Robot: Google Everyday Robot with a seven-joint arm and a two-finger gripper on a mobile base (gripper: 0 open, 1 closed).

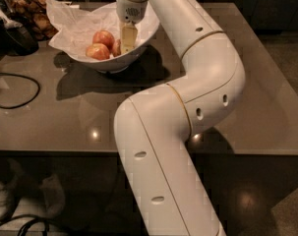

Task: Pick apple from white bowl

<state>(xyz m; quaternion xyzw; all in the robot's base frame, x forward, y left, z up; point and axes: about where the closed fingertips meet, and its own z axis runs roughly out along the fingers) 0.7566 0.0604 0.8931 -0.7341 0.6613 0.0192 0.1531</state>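
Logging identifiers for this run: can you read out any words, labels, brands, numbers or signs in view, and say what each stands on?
No text can be read.
The arm shows only plain white shells with holes and no markings.
The gripper, down inside the white bowl beside the apple, bears no label.
The table carries no sign.
The dark clutter at the far left is too dim to show any print.
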